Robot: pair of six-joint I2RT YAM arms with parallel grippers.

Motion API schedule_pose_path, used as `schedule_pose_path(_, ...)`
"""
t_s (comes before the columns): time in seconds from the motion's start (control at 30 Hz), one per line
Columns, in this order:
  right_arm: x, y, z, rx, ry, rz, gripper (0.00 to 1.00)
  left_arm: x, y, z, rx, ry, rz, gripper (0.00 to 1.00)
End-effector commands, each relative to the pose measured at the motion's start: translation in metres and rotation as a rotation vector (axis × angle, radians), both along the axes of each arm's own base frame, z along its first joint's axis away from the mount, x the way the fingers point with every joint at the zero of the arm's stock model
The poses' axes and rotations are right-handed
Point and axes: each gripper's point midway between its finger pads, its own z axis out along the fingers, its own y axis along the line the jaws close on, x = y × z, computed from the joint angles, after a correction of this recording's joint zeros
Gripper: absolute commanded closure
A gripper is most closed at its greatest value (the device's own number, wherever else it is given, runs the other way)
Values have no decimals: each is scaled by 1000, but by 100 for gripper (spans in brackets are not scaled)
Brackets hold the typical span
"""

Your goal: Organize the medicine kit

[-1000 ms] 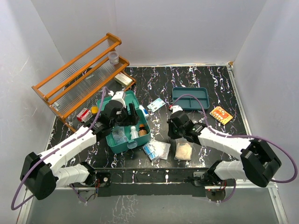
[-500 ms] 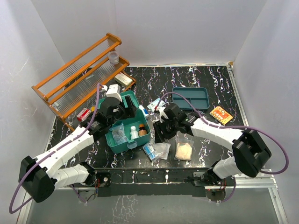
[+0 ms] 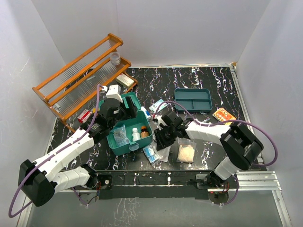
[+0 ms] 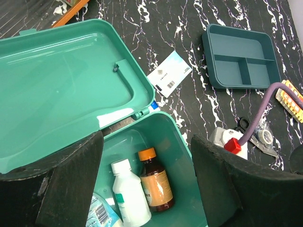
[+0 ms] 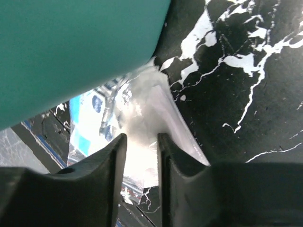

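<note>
No word or number sharp enough to read anywhere in view; marks only. Black barcode on the white-and-blue card point(image 4: 169, 74), flat on the marble top just beyond the open lid of the medicine kit point(image 4: 71, 90); second barcode on the clear packet point(image 4: 98, 213) inside the kit, beside the white bottle point(image 4: 129, 196); green label on that bottle, orange label on the amber bottle point(image 4: 155, 183) next to it, print on both too small to make out; blurred blue-and-white printing seen through the clear bag point(image 5: 156, 118); red markings, illegible, on the orange blister pack point(image 3: 224, 116).
</note>
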Motion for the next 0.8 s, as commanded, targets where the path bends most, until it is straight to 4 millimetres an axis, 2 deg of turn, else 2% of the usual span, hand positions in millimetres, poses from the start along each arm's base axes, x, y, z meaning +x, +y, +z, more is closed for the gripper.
schedule_pose_path(0.0,20,9,-3,-1,-61,-57,81,6,2,16,-1,-48,13,27)
schedule_pose_path(0.07,30,2,-3,-42,-106,-107,99,7,2,17,2,-52,14,27)
schedule_pose_path(0.13,40,-8,1,-82,-160,-155,100,9,1,17,1,-57,13,27)
schedule_pose_path(0.2,58,-26,14,-138,-271,-240,100,11,-2,19,-7,-64,6,27)
schedule_pose_path(0.4,91,-62,50,-233,-476,-403,100,17,-8,23,-13,-82,-5,27)
schedule_pose_path(0.5,99,-64,69,-210,-533,-410,100,20,-10,27,-14,-98,-6,27)
schedule_pose_path(0.63,85,-45,64,-145,-469,-279,100,22,-10,29,-16,-109,-6,27)
schedule_pose_path(0.67,80,-41,60,-132,-441,-241,98,23,-11,29,-15,-111,-5,27)
schedule_pose_path(0.73,76,-38,50,-150,-391,-209,66,23,-11,30,-17,-112,-4,27)
schedule_pose_path(0.77,78,-36,48,-155,-380,-204,55,23,-11,29,-17,-111,-5,27)
